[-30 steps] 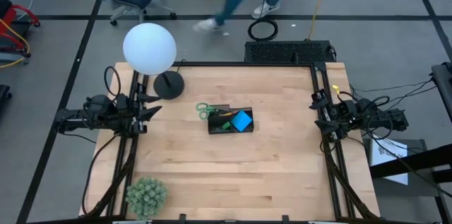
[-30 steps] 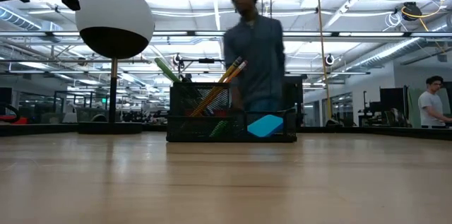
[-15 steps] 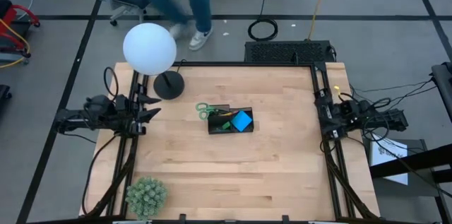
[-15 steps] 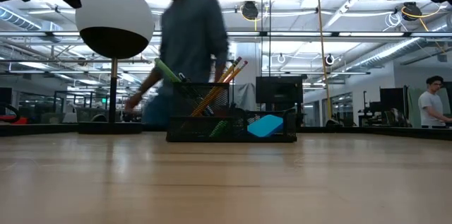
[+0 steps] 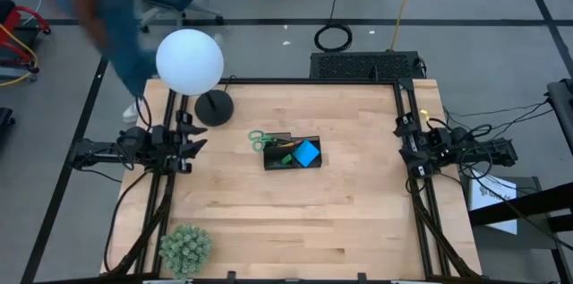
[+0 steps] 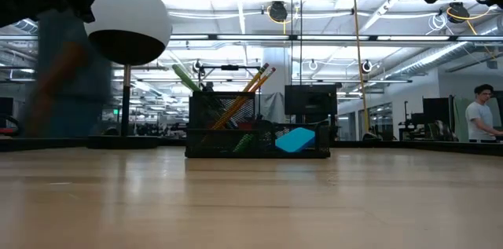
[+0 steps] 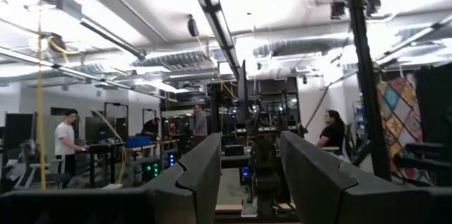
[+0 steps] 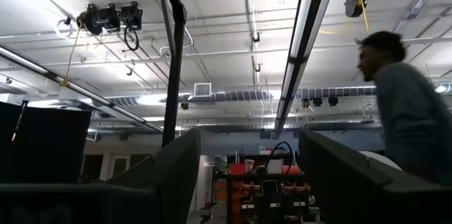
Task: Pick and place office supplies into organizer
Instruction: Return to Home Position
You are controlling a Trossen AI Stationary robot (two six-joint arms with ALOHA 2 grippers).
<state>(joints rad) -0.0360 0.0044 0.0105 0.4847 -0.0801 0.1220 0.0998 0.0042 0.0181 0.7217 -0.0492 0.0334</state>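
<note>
1. High view: the organizer (image 5: pixel 279 160) sits mid-frame on the table (image 5: pixel 295 221). It holds the blue pad (image 5: pixel 307 152) and the green-handled scissors (image 5: pixel 259 141), whose handles jut out at its upper left. No supply shows loose on the wood. The left claw (image 5: pixel 199 136) is at the left edge and the right claw (image 5: pixel 402 145) at the right edge, both well apart from the organizer.
2. Low view: the pencils (image 6: pixel 250 92) lean in the taller section, and the pad lies low at the right.
3. Left wrist view: the fingers (image 7: pixel 198 181) are apart, with nothing between them.
4. Right wrist view: the fingers (image 8: pixel 169 174) are spread wide and empty. Judgement: placing looks done, and only parking the arms is left.
</note>
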